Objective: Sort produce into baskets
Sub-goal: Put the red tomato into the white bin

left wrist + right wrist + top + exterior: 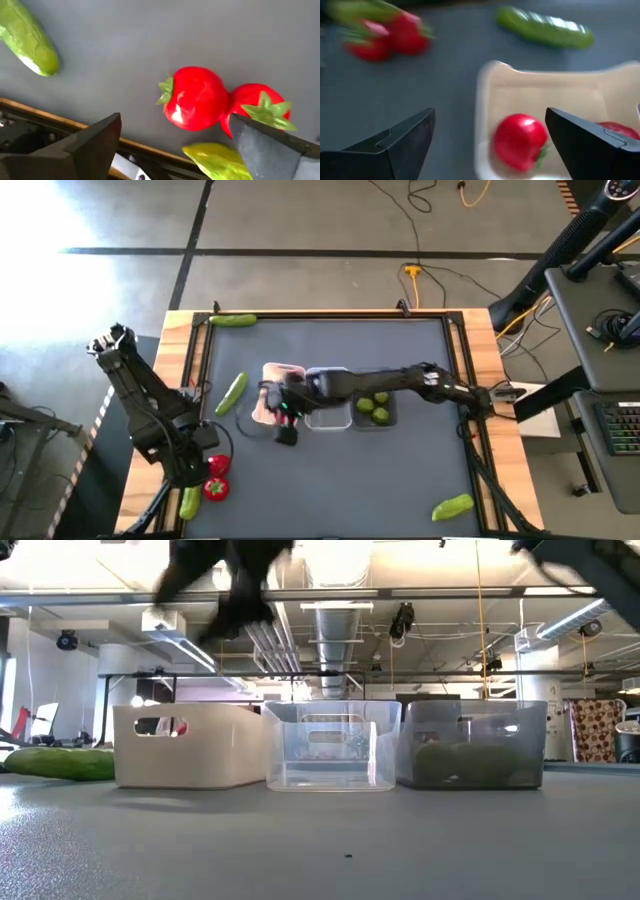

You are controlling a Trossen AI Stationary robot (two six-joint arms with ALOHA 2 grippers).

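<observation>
Dark right end effector (487, 145) hangs open above a glossy red tomato (519, 141) in the opaque white basket (540, 90); left end effector (175, 150) open over two red tomatoes (197, 98).

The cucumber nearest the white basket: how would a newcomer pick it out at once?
In the high view, find the row of three baskets mid-table and go to the white basket at its left end. Just left of it, apart from it, a cucumber lies slanted on the grey mat. The other cucumbers lie at the table's edges.

Readable text: none in any view
Labels on baskets and produce: none legible
Brands, numbers, signs: none legible
</observation>
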